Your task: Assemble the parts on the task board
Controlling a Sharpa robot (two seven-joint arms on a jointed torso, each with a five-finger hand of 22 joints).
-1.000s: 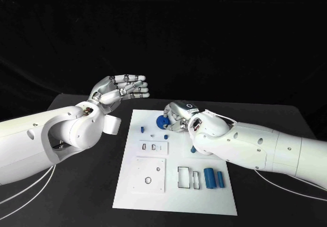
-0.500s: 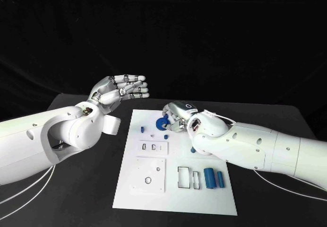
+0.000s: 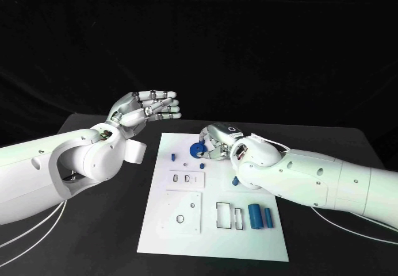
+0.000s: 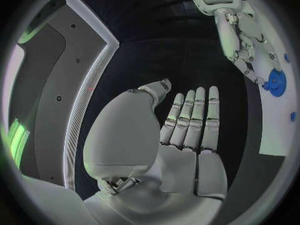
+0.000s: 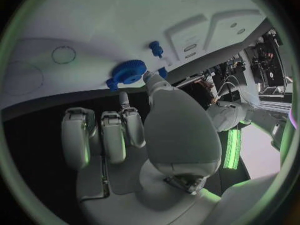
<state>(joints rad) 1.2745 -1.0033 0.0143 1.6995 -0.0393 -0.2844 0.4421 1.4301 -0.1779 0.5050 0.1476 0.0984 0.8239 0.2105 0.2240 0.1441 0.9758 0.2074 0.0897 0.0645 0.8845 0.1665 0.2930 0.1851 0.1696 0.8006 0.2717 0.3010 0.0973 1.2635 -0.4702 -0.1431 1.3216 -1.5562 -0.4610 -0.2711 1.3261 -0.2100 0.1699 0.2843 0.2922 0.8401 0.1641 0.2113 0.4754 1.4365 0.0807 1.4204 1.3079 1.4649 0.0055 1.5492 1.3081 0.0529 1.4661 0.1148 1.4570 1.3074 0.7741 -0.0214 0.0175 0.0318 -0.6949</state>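
We see the white task board (image 3: 217, 198) lying in the middle of the black surface (image 3: 91, 230), long side running from twelve to six o'clock in the head view. Our right hand (image 3: 222, 141) sits at the board's twelve o'clock end, fingers curled down around a blue gear (image 3: 197, 149). In the right wrist view the thumb tip touches the gear (image 5: 128, 72) while the other fingers (image 5: 103, 135) hang curved just short of it; we cannot tell whether the gear is truly pinched or merely touched. The gear rests on the board's face, with a small blue peg (image 5: 155, 48) near it.

Our left hand (image 3: 148, 109) hovers above the surface at about ten o'clock from the board, well apart from it. Its fingers lie straight and side by side, palm bare, nothing in it, as the left wrist view confirms (image 4: 187, 130).

On the board, a small blue peg (image 3: 173, 156) stands at nine o'clock of the gear. Two blue cylinders (image 3: 260, 216) lie side by side toward the five o'clock corner, just beside a rectangular slot (image 3: 225, 215). A raised square plate (image 3: 182, 212) with holes sits toward seven o'clock, and a smaller plate (image 3: 187, 179) lies between it and the gear.
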